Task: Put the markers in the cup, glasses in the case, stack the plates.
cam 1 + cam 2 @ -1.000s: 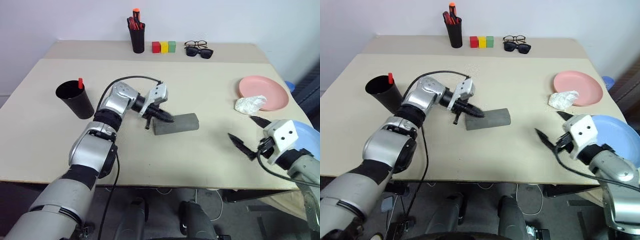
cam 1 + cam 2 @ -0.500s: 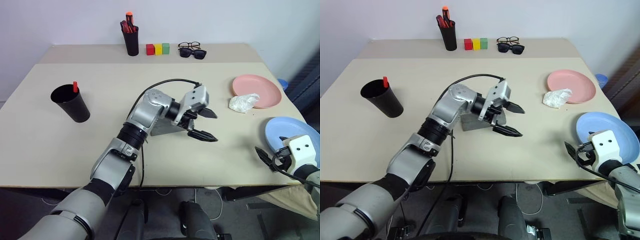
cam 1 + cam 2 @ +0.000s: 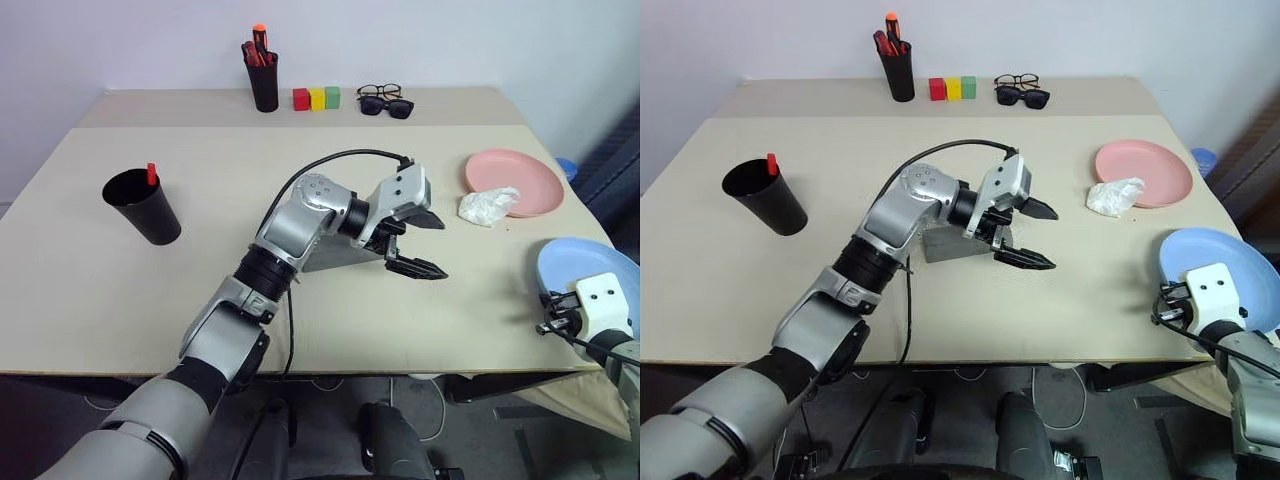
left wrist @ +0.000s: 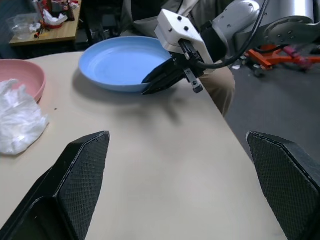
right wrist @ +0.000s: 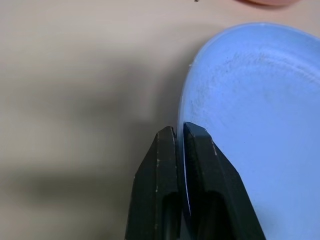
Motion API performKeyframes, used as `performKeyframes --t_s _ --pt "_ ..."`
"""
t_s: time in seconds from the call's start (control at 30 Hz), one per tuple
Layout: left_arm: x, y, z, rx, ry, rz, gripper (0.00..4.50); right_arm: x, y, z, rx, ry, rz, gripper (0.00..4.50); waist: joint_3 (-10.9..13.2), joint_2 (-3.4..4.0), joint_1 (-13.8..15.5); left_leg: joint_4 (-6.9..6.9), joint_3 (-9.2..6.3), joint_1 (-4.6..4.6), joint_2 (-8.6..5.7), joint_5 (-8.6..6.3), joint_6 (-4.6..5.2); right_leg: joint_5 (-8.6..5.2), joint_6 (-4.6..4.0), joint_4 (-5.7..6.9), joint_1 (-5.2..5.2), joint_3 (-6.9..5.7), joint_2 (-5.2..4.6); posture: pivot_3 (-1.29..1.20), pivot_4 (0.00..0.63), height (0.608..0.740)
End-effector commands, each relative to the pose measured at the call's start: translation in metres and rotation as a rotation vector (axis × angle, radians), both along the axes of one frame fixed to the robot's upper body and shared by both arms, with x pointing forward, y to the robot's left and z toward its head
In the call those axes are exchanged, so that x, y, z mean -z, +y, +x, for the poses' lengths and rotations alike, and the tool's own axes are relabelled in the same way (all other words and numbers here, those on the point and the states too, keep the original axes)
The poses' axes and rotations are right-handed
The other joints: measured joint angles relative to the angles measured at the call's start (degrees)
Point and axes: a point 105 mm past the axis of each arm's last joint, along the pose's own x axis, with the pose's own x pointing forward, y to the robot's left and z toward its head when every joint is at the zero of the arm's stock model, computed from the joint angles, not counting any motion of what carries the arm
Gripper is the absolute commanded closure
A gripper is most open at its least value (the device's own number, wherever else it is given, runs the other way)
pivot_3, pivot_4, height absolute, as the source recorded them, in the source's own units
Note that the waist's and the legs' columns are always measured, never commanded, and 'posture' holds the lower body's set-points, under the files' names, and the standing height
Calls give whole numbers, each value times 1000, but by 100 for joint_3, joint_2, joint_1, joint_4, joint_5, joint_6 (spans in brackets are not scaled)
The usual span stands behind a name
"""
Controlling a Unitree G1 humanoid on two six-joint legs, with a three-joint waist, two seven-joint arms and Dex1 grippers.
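My right gripper (image 5: 180, 134) is shut on the left rim of the light blue plate (image 3: 582, 262), which lies at the table's right edge. The pink plate (image 3: 515, 178) lies farther back. My left gripper (image 3: 441, 250) hovers open over the table's middle, pointing right, with nothing between its fingers. The left forearm partly hides the grey case (image 3: 332, 256) behind it, whose lid looks down. At the left stands the black cup (image 3: 146, 208) with a red-capped marker (image 3: 151, 173) in it. The glasses lie at the back.
A crumpled white wrapper (image 3: 487, 206) rests against the pink plate's near edge. At the back stand a black pen pot (image 3: 264, 82), three coloured blocks (image 3: 316, 97), and spectacles (image 3: 378, 91) with sunglasses (image 3: 389, 106).
My left gripper opened and swung right, away from the case. My right gripper dropped toward the table's right edge and shut on the blue plate's rim.
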Motion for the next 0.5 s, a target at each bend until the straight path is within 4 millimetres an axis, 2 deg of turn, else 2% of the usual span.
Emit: performKeyframes --t_s 0.03,0.13,0.3,0.4,0.5 --pt "-8 -2 -4 17 -26 -30 0 -15 2 6 -1 -58 -59 4462 0 0 1 0 0 0 0 0 0 0 0 0 0 0 0 0 150 740" --pt "-7 -1 -4 9 -23 -33 0 -39 4 17 7 -157 -120 4462 1 3 -7 0 0 0 -1 0 0 0 1 -2 0 0 0 0 150 740" --pt "-2 0 -6 -2 -4 -38 0 -87 19 52 -60 -316 -197 4462 4 22 -42 -3 3 5 0 0 0 0 2 -1 -1 2 0 0 150 740" --pt "2 -1 -8 -19 12 -44 0 -103 22 80 -97 -363 -215 4462 5 22 -39 -4 3 8 0 0 0 0 1 0 1 2 0 0 150 740" --pt "6 -1 -10 -39 25 -49 0 -110 26 110 -148 -371 -223 4462 7 21 -32 -4 3 13 -1 0 0 6 -6 -1 9 3 1 0 150 740"
